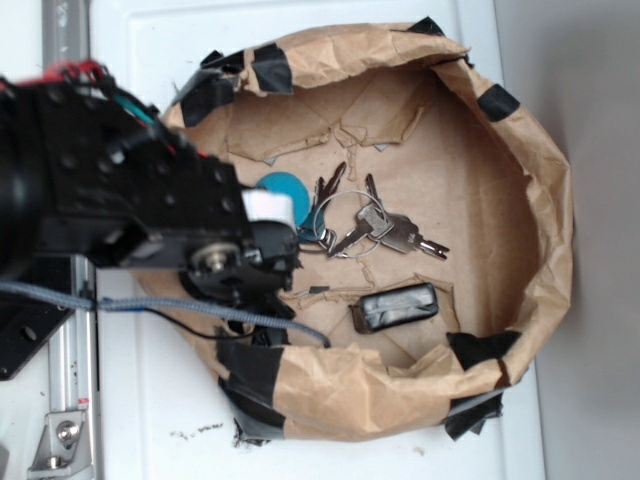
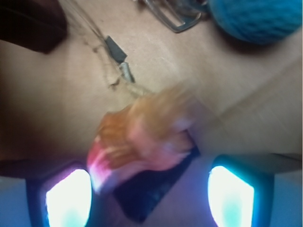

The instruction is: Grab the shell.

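In the wrist view the shell (image 2: 147,137) is a blurred amber-orange and cream shape lying on brown paper, partly over a dark patch of tape. My gripper (image 2: 149,201) is open. Its two glowing fingers stand wide apart at the bottom left (image 2: 68,198) and bottom right (image 2: 232,196). The shell sits between them and slightly ahead, nearer the left finger, touching neither. In the exterior view my black arm (image 1: 150,200) covers the left side of the bowl and hides the shell and the fingers.
A crumpled brown paper bowl (image 1: 545,200) with black tape patches holds everything. A teal ball (image 1: 282,186) (image 2: 255,19), a bunch of keys (image 1: 375,230) (image 2: 175,16) and a dark tape-wrapped block (image 1: 397,305) (image 2: 28,23) lie inside.
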